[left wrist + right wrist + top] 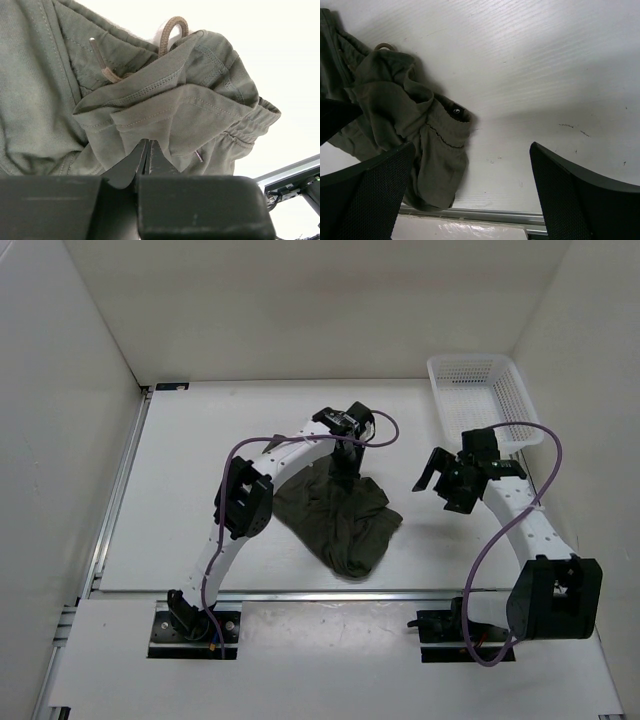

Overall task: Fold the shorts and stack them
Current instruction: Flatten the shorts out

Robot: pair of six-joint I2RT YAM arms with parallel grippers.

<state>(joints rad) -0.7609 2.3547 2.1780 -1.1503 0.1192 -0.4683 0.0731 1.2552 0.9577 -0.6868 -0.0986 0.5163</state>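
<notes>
Shorts [340, 522] bunched; left gripper [148, 156] shut above them, empty; right gripper [472, 147] beside shorts, agape, empty. We fear slip: thin bite.

One pair of shorts [340, 522], one basket [447, 405], two arms (left arm [290, 450], right arm [527, 525]), two pincers (left pincer [343, 468], right pincer [442, 485])

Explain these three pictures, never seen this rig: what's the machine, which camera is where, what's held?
Two robot arms are bolted at the near edge of a white table. The top view looks down from above and behind them; the other two come from a camera on each wrist. A crumpled pair of olive shorts lies mid-table, a white mesh basket at the far right corner. The left gripper is shut on nothing, just above the shorts. The right gripper hangs open, holding nothing.
</notes>
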